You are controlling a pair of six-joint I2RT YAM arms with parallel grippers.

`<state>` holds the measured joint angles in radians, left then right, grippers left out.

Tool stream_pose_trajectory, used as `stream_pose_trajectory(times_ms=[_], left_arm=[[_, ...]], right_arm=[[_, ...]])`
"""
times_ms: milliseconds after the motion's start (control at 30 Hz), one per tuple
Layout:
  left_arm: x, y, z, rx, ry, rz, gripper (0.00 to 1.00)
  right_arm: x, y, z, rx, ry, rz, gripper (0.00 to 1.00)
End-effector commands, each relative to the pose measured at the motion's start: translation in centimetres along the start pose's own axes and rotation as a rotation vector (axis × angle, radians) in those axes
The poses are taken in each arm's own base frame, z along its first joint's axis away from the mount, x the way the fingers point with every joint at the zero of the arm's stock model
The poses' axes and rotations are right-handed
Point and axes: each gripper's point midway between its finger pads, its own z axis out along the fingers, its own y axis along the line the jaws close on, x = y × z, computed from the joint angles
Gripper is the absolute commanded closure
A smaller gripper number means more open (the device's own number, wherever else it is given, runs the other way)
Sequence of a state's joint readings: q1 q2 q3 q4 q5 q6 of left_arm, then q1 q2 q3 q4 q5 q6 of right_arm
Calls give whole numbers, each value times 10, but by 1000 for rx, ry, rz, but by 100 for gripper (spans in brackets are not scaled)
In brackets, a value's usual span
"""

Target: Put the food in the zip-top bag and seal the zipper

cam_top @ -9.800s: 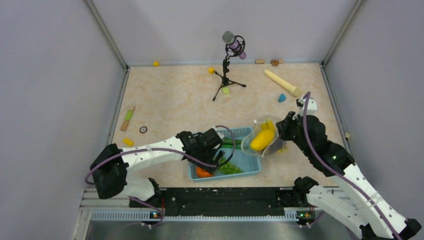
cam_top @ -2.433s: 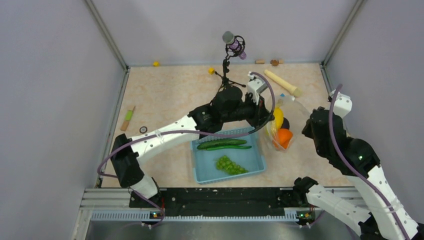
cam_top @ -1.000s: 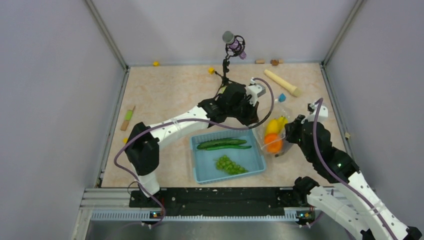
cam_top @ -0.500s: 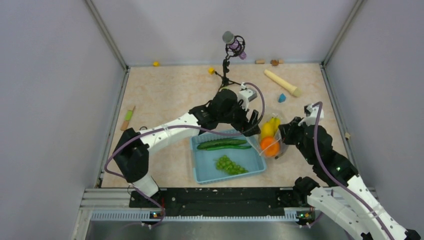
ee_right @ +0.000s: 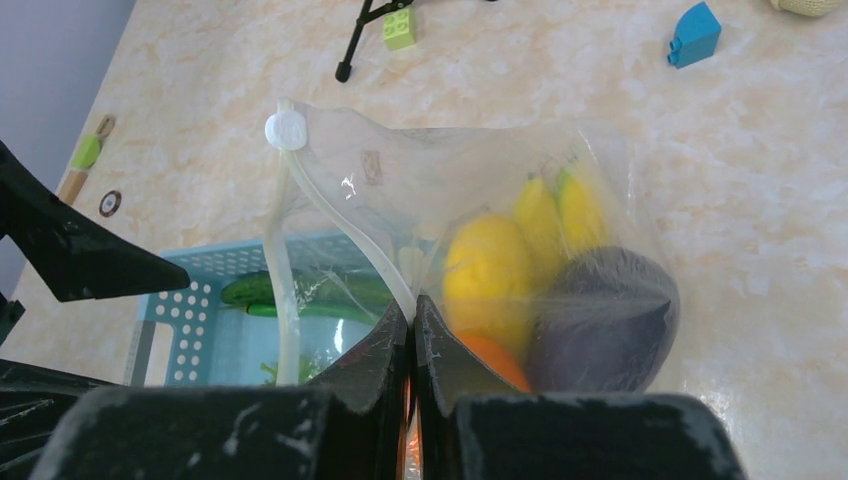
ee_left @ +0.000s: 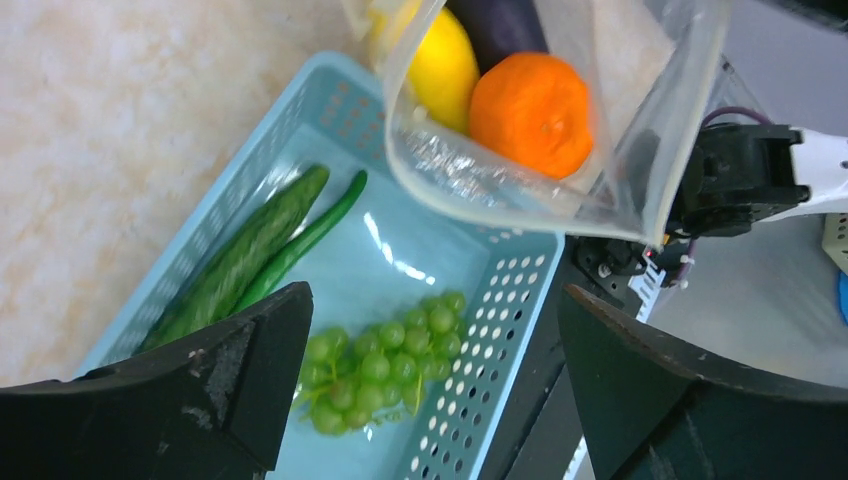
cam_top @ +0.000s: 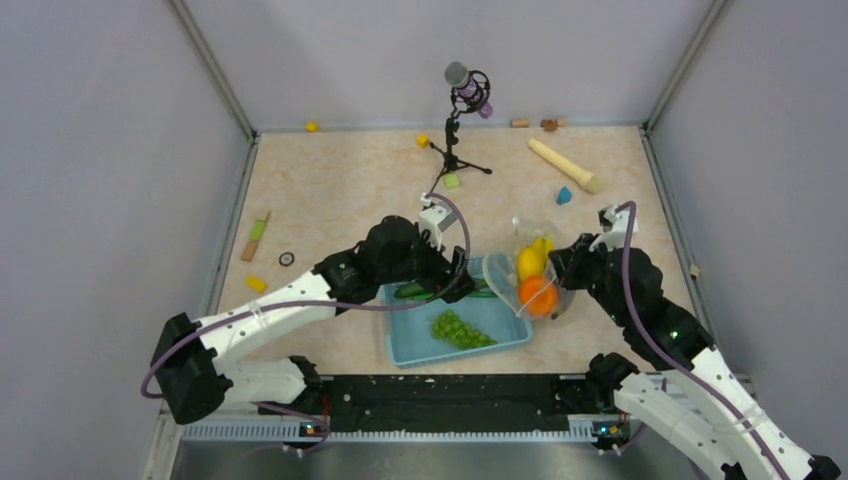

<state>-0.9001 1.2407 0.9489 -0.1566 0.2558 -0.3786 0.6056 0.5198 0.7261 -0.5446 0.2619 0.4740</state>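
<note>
Clear soft plastic zip-top bag: centre-right of the overhead view, at the right end of the light blue plastic basket. Mouth gaping, whitish zipper strip unsealed.

Inside the bag:
- one orange
- one yellow oval fruit
- two yellow bananas
- one dark purple eggplant

In the basket:
- one green cucumber
- one thin green chili pepper
- one green grape bunch

Right gripper is clenched on the bag's rim. Left gripper is spread wide and empty.

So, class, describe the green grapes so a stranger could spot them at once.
Find the light blue basket near the middle of the table's front edge. In its near half lie the green grapes: a cluster of small round beads, unlike the long cucumber along its far side.
</note>
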Motion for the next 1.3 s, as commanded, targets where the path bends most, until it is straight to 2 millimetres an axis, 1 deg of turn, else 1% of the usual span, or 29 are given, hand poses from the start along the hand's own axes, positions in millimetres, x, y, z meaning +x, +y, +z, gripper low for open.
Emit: stream_pose_trajectory(times_ms=[0, 133, 267, 367, 467, 533, 667, 867, 967, 1133, 1233, 1267], left_arm=[[22, 18, -12, -103, -8, -121, 3], [49, 33, -20, -168, 28, -157, 3], [82, 41, -15, -202, 155, -231, 3], [109, 50, -12, -258, 266, -281, 3], [128, 51, -5, -240, 333, -302, 6], [136, 48, 2, -217, 363, -315, 8], [143, 45, 10, -196, 392, -321, 11], [165, 40, 19, -184, 474, -333, 21], [170, 40, 21, -198, 493, -324, 27], [174, 38, 26, -204, 511, -317, 42], [176, 37, 30, -202, 520, -310, 54], [175, 36, 31, -201, 520, -310, 60]], right_arm=[[-11, 11, 0, -56, -44, 5, 99], [-12, 12, 0, -64, -43, 1, 99], [-11, 12, 0, -61, -38, -2, 99], [-8, 11, 2, -55, -27, -5, 99], [-7, 10, 3, -50, -20, -6, 99], [-6, 9, 3, -45, -17, -7, 99], [-5, 4, 4, -16, -18, -3, 99], [-5, 2, 4, -5, -18, -4, 99], [-4, 2, 5, -5, -15, -5, 99], [-4, 0, 5, 8, -17, -3, 99], [-4, -1, 5, 10, -14, -4, 99], [-4, 0, 5, 11, -16, -2, 99]])
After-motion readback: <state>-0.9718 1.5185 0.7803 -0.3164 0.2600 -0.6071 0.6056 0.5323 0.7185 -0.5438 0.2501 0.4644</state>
